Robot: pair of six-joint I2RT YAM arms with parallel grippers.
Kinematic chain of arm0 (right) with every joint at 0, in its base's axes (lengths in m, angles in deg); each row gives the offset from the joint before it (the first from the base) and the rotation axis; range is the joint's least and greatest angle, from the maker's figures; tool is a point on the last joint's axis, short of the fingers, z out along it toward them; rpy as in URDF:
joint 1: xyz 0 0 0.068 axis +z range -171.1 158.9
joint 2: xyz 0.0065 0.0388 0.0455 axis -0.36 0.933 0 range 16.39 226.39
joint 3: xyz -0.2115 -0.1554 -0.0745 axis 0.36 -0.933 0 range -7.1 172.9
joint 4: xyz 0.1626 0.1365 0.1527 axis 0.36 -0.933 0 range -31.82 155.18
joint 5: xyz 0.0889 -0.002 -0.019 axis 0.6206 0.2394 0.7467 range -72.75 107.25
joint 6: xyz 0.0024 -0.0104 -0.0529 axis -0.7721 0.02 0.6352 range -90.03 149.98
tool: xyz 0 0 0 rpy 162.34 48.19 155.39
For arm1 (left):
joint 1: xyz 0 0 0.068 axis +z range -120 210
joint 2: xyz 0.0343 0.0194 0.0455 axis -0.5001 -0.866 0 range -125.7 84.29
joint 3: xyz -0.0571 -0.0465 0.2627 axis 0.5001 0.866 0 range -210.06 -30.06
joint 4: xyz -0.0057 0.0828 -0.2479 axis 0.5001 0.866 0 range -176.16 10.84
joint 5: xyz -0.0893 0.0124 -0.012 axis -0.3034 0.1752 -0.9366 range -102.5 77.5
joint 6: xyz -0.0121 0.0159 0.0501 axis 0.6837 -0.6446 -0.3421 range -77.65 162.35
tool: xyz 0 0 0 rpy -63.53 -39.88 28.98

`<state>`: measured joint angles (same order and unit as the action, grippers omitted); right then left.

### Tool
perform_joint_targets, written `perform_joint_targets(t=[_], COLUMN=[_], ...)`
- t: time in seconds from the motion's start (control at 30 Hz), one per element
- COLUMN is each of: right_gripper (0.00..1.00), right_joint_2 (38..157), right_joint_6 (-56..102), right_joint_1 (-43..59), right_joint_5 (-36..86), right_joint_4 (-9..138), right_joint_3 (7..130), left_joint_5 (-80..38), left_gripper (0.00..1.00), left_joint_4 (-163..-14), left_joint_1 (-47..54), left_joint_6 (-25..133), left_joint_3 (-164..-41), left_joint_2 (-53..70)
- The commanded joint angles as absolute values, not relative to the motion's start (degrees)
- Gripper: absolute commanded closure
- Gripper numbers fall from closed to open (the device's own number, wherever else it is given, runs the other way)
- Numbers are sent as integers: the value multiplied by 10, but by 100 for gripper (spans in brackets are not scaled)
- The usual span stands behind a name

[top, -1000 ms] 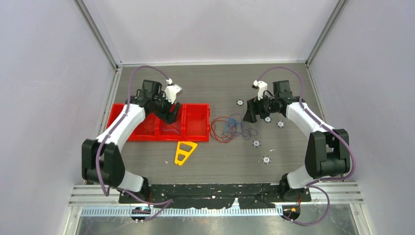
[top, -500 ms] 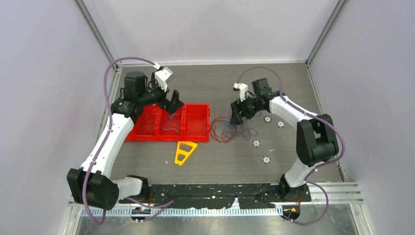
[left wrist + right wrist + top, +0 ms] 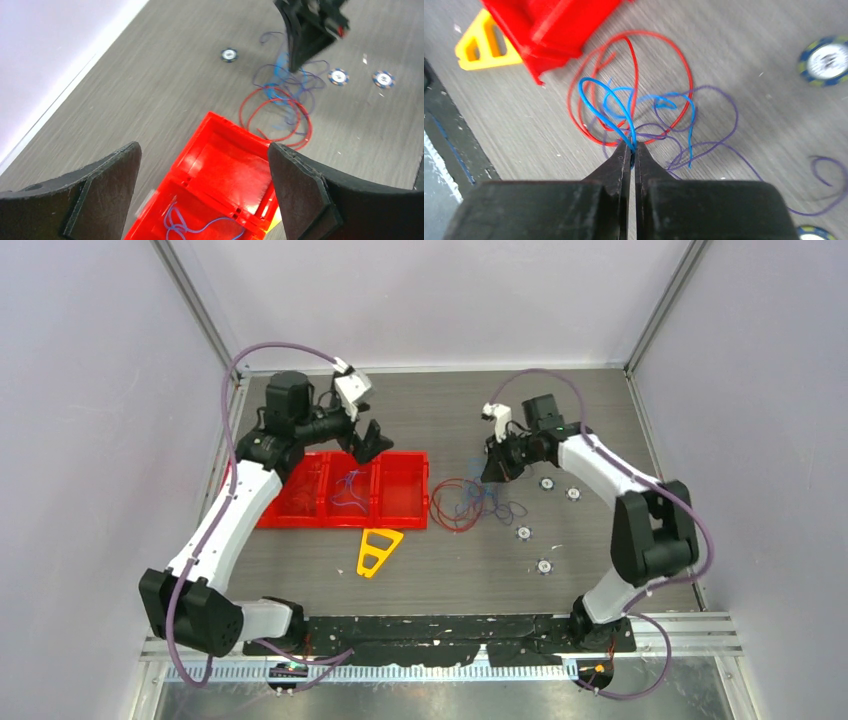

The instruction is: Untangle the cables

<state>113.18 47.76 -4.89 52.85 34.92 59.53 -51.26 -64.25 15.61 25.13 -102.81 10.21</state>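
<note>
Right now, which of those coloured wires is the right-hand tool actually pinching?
The bright blue wire: its loop runs straight into the shut tips of the right tool. The red wire and the purple wire lie outside the tips.

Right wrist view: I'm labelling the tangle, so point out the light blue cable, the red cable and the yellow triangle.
light blue cable [image 3: 581, 90], right wrist view, left bend of its loop.
red cable [image 3: 691, 82], right wrist view, right side of its loop.
yellow triangle [image 3: 470, 31], right wrist view, its outer bar.
</note>
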Motion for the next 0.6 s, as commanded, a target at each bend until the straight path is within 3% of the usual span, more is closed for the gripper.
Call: perform_joint_targets(t=[0.0, 0.17, 0.57], right_gripper=[95, 95, 95], right_joint_2=[1021, 971, 914], right_joint_6=[437, 331, 183], right_joint_1=[-61, -73, -113], right_joint_5=[597, 628, 651], right_joint_4=[389, 460, 562], right_joint_3=[604, 576, 515], left_joint_5=[-538, -538, -497], left_gripper=[1, 4, 58], left_joint_4=[-654, -736, -857], left_joint_1=[88, 5, -93], left_joint_6=[171, 174, 244], left_joint_3=[-1006, -966, -948], left_joint_2=[104, 83, -37])
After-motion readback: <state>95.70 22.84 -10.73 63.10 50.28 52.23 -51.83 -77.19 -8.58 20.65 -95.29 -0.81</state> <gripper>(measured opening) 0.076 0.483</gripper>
